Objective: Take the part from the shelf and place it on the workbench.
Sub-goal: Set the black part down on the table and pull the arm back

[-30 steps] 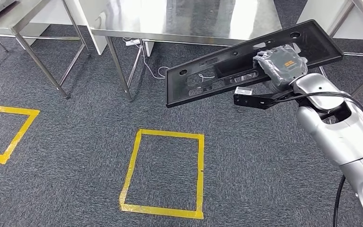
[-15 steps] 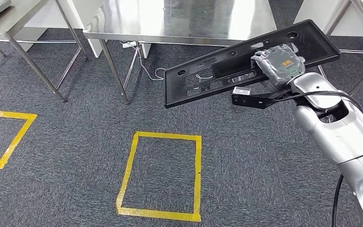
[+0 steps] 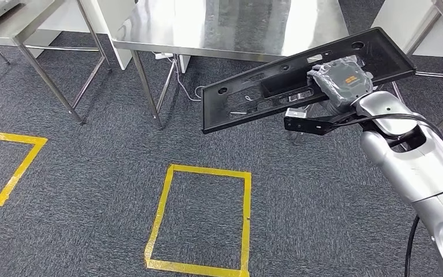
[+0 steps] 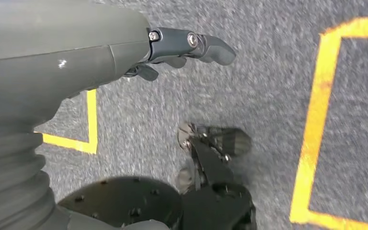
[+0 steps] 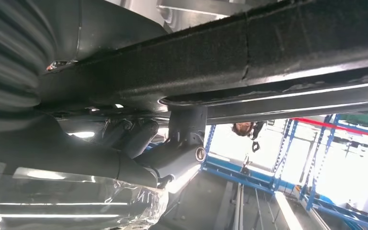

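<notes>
A long black plastic part (image 3: pixel 277 86) with holes and cut-outs hangs tilted in the air, its right end higher. My right hand (image 3: pixel 341 81) grips it near that end, above the carpet and just in front of the steel workbench (image 3: pixel 231 26). In the right wrist view the part's black edge (image 5: pixel 268 48) runs across the picture with the hand's fingers (image 5: pixel 182 153) clamped beneath it. My left hand (image 4: pixel 187 45) hangs over the carpet, fingers loosely curled, holding nothing.
A second steel table (image 3: pixel 17 23) stands at the far left and another table's legs (image 3: pixel 421 34) at the right. Yellow tape squares (image 3: pixel 199 222) mark the dark carpet. A white cable (image 3: pixel 187 86) lies under the workbench.
The whole picture has shifted slightly, so the camera has moved. The part stays in my right hand at about the same tilt.
</notes>
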`<state>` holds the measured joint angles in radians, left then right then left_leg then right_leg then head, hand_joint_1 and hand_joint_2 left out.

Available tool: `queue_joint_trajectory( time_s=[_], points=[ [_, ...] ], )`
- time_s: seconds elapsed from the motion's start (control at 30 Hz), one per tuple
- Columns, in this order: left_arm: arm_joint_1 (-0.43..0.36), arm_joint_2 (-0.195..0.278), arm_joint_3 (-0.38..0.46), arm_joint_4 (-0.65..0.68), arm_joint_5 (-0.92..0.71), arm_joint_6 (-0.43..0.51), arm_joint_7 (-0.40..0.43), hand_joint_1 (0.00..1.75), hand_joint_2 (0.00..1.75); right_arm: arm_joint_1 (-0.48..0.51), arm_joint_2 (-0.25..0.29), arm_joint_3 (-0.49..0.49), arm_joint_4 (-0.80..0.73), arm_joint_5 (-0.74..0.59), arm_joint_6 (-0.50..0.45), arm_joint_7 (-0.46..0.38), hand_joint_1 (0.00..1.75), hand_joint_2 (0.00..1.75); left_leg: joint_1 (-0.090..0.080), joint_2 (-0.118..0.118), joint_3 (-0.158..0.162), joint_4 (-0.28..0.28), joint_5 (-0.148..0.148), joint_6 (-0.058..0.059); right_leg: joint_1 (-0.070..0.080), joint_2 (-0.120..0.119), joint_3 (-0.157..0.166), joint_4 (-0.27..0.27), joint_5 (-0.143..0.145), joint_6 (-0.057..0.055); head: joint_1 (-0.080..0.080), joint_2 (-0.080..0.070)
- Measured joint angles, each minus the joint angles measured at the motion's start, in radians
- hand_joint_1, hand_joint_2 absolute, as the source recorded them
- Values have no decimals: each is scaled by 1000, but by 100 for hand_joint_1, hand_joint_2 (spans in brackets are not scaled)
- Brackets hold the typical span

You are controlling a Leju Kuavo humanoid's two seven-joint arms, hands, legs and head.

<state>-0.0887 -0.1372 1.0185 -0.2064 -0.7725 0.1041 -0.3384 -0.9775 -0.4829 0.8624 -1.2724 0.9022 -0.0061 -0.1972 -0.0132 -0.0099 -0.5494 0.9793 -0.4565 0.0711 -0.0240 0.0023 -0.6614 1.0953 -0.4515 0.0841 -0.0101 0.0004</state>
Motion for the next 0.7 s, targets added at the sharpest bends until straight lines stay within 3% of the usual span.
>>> queue_joint_trajectory(
  time_s=[0.03,0.07,0.13,0.2,0.27,0.33,0.4,0.43,0.47,0.53,0.57,0.6,0.7],
  points=[
    [0,0,0,0,0,0,0,0,175,-1,0,0,0,0,0,0,175,175,-1,0,6,1,-8,-5,2,-1,22,-57,18,-3,0,0],
    [0,0,0,0,0,0,0,0,175,-2,0,1,0,0,0,0,175,175,-2,0,8,2,-14,-11,5,-2,38,-90,28,-15,0,0],
    [-1,0,0,0,0,-2,-1,0,175,-2,0,1,0,1,0,0,175,175,-4,2,7,7,-22,-20,9,0,49,-101,21,-49,-2,0],
    [-1,2,0,-1,0,-7,-2,0,175,-1,-1,-2,0,3,0,0,175,175,-4,2,-5,36,-26,-29,0,2,64,-102,19,-66,-4,0],
    [-2,3,0,-1,-1,-9,-4,0,175,-5,-1,-5,0,3,0,0,175,175,3,3,-62,132,-37,-44,-6,2,83,-104,7,-80,-7,0],
    [-1,2,0,-1,-2,-10,-5,0,175,-6,-1,-6,0,4,0,0,175,175,14,6,-152,263,-77,-60,-6,3,99,-105,-10,-89,-9,0],
    [0,2,0,-1,-3,-10,-5,0,175,-4,0,-5,0,4,0,-2,175,175,22,7,-216,318,-104,-67,-7,6,120,-105,-28,-86,-9,0],
    [0,1,0,-1,-3,-9,-5,0,175,-3,0,-4,0,4,0,-2,175,175,23,8,-224,296,-91,-67,-7,7,134,-105,-39,-84,-9,0],
    [0,2,0,-1,-3,-9,-5,0,175,-3,0,-4,0,5,0,-3,175,175,23,7,-217,243,-54,-64,-7,8,150,-105,-51,-82,-9,0],
    [1,3,1,-1,-3,-8,-4,0,175,-4,0,-4,1,5,0,-3,175,175,18,6,-183,106,53,-47,-4,8,177,-107,-75,-75,-9,0],
    [2,4,1,-1,-3,-7,-4,0,175,-5,0,-3,1,5,1,-3,175,175,13,6,-168,59,88,-39,-2,10,186,-110,-86,-70,-8,0],
    [3,5,2,-1,-3,-6,-4,0,175,-5,1,-3,2,5,2,-3,175,175,9,4,-156,31,104,-31,1,11,197,-111,-92,-63,-8,0],
    [2,4,6,-1,-3,-3,-2,0,175,-5,0,-4,2,5,5,-3,175,175,3,3,-116,7,85,-9,8,13,216,-92,-89,-39,-7,0]
  ],
)
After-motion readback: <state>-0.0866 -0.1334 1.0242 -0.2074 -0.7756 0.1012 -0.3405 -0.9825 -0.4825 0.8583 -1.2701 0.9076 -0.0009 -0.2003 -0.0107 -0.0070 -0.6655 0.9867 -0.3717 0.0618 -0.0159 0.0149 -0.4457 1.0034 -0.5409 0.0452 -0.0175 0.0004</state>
